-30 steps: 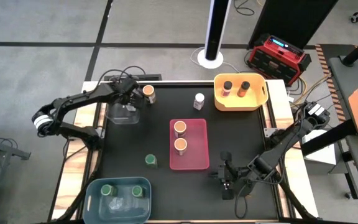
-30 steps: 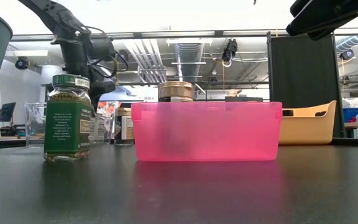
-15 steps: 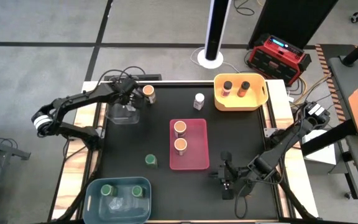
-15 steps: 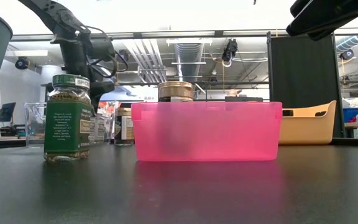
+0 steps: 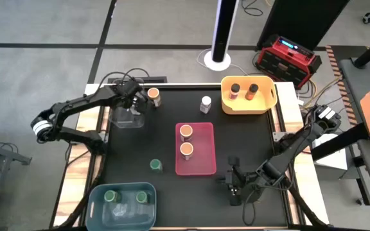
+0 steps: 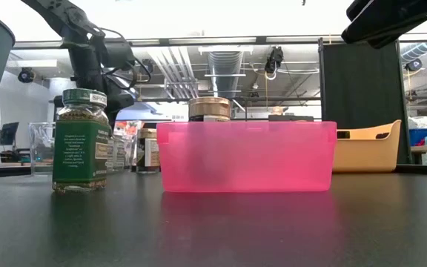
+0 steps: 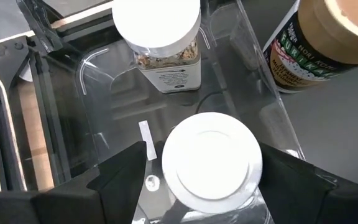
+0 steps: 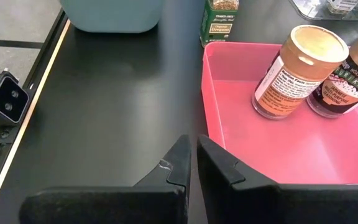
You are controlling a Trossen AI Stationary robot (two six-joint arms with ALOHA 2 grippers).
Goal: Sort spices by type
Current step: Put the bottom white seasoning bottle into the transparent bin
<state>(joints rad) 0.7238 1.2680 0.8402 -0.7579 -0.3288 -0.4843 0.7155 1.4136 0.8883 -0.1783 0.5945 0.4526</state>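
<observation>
My left gripper [image 5: 133, 104] hangs open over the clear bin [image 5: 124, 119] at the table's far left. Its fingers stand on either side of a white-lid jar [image 7: 211, 163] standing in that bin, with a gap showing on one side. A second white-lid jar [image 7: 158, 37] stands in the bin beyond it. An orange-lid jar [image 5: 153, 96] stands just outside the bin. My right gripper [image 5: 232, 187] waits shut, low by the near edge, right of the pink bin [image 5: 205, 163].
The pink bin holds two orange-lid jars [image 5: 186, 133]. The yellow bin [image 5: 265, 102] at the far right holds two dark-lid jars [image 5: 236, 88]. The blue bin [image 5: 95, 204] at the near left holds green-lid jars. A white-lid jar [image 5: 205, 103] and a green-lid jar [image 5: 156, 165] stand loose on the table.
My left gripper has risen a little above the clear bin and drifted slightly toward the table's left edge. The jars have stayed where they were.
</observation>
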